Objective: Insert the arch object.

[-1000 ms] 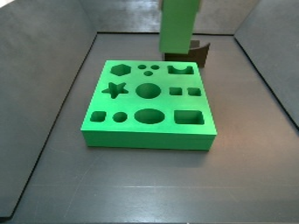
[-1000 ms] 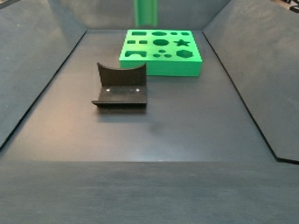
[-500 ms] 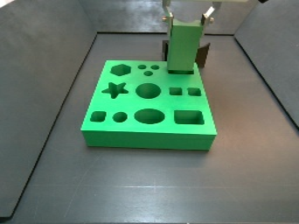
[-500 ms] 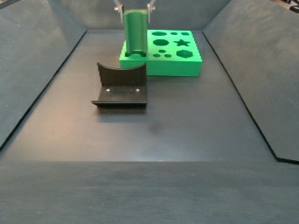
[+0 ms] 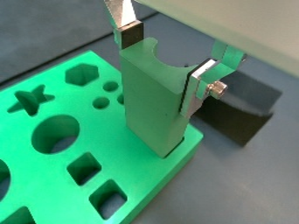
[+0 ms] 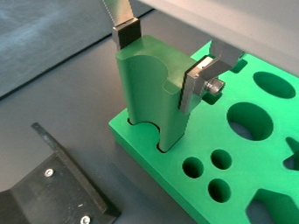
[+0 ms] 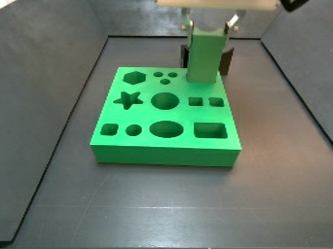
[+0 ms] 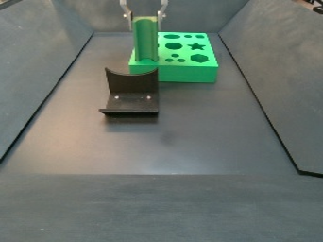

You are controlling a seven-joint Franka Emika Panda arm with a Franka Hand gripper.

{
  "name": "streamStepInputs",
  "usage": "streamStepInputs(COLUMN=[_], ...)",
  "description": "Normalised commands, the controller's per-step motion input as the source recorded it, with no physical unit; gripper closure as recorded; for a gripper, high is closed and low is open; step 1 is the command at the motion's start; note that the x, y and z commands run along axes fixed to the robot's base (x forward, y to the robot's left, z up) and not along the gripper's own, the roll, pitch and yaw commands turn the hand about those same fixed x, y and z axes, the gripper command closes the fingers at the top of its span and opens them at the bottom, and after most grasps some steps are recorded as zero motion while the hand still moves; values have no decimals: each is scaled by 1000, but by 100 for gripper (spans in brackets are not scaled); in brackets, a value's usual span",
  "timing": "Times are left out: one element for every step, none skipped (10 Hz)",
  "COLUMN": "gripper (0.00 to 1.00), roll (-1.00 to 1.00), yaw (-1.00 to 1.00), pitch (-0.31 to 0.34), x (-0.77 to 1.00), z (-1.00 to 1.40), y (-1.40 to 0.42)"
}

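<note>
The arch object [image 5: 158,105] is a tall green piece with a semicircular cut-out along one face. It stands upright between my gripper's [image 5: 166,59] silver fingers, which are shut on its upper end. Its lower end sits in the arch-shaped hole at a corner of the green board [image 5: 41,175]. The piece [image 6: 152,96], gripper [image 6: 163,59] and board [image 6: 263,166] show in both wrist views. In both side views the piece [image 7: 205,56] [image 8: 145,43] stands at the board's [image 7: 163,154] [image 8: 190,76] corner under the gripper [image 7: 208,24] [image 8: 146,14].
The dark fixture [image 8: 130,93] stands on the floor right beside the board's corner with the piece; it also shows in the other views [image 5: 239,109] [image 6: 52,188] [image 7: 225,60]. Grey walls enclose the floor. The board has several other shaped holes.
The gripper has come down with the arch object: a second ago its top was out of view, now its lower end is in the board's arch hole.
</note>
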Motion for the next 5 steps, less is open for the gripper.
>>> streamStepInputs(gripper=[100, 100, 100, 100, 100], roll=[-49, -79, -159, 33, 0], yaw=[-437, -257, -86, 0, 0], pitch=[-21, -84, -181, 0, 0], x=[263, 34, -51, 0, 0], z=[-937, -923, -694, 0, 0], y=[-74, 0, 0, -43, 0])
